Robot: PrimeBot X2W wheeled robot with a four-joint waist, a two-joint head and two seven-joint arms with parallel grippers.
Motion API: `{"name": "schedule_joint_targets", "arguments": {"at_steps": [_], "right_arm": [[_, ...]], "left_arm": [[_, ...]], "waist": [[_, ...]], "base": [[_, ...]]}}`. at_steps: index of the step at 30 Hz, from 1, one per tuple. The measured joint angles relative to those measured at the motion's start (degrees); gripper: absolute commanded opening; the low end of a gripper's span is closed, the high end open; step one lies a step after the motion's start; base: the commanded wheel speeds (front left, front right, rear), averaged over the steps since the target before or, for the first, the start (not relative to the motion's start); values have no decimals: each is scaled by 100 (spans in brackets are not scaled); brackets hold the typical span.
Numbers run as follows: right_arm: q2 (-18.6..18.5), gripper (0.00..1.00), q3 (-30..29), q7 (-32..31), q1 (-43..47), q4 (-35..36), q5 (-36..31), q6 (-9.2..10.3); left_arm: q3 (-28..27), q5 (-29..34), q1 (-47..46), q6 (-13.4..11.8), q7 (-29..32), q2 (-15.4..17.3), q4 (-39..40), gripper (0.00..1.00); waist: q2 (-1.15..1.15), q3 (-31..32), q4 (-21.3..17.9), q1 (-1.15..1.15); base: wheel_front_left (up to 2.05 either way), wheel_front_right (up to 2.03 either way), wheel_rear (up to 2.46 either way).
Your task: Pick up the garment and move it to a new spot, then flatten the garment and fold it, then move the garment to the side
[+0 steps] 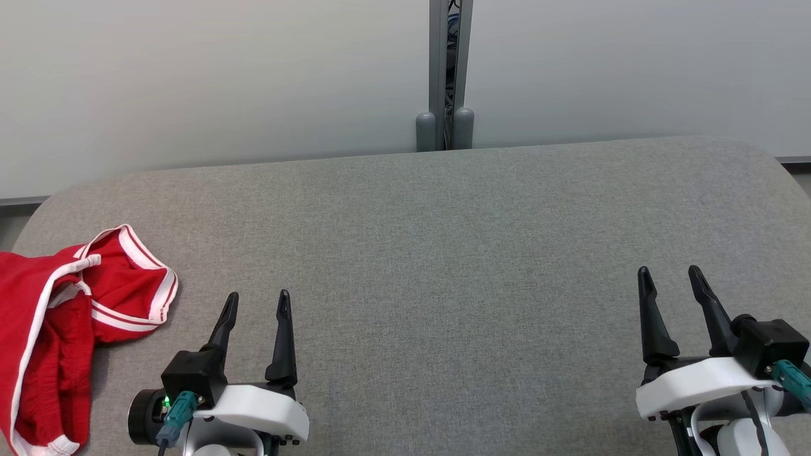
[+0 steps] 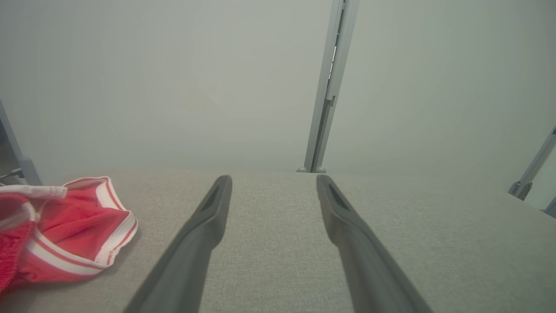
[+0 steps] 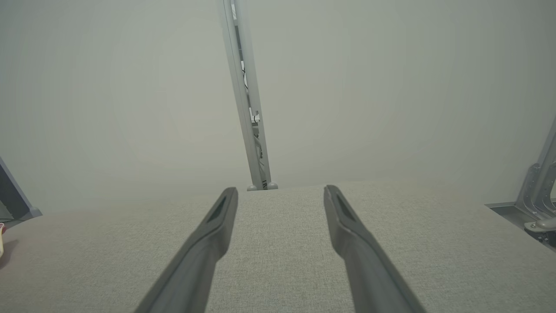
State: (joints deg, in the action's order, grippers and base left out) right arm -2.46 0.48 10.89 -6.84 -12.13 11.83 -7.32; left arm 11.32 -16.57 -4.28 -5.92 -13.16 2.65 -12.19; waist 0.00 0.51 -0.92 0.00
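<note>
Scene, big to small:

Grey fabric-covered table with rounded corners (image 1: 443,240) takes up the lower two-thirds of the head view. The weave lies flat.

Pale grey wall panels (image 1: 222,82) stand behind the table's far edge. There are two panels, split by a grey vertical metal post (image 1: 437,63) just right of centre. Its two rounded feet sit at the table's back edge. A dark gap with cabling runs up the post.

Red garment with white striped trim (image 1: 57,316) is on the table at the near left corner, crumpled, neither flattened nor folded. Part of it runs off the left edge of the head view. One white-banded opening faces up, toward the table's middle. The left wrist view has it at lower left, resting on the fabric, left of that arm's fingers.

Left gripper (image 1: 258,296) is at lower left, just right of the garment, near it but not touching. Its two long dark fingers are spread apart and point at the far edge, with table weave visible between them. The tips don't touch the surface.

Right gripper (image 1: 669,270) is at lower right, well apart from the garment. Its fingers are likewise spread, with only weave between them.

Small stuff: green light (image 1: 166,401) is lit on the left wrist block, with a teal connector (image 1: 180,408) plugged in beside it. The right wrist has the same kind of plug.
</note>
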Motion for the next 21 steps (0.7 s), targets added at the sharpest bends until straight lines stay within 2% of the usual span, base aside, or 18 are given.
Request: {"name": "schedule_joint_targets", "arguments": {"at_steps": [10,21], "right_arm": [[-7,100,120,160,-51,-297,-99,0],[-12,100,178,326,-102,-354,-486,-1]], "left_arm": [[76,225,-76,-13,-67,3,-376,100],[108,580,-148,-78,-135,4,-428,100]], "waist": [[0,26,-7,0],[0,40,0,0]], "base": [[0,0,0],[0,0,0]]}}
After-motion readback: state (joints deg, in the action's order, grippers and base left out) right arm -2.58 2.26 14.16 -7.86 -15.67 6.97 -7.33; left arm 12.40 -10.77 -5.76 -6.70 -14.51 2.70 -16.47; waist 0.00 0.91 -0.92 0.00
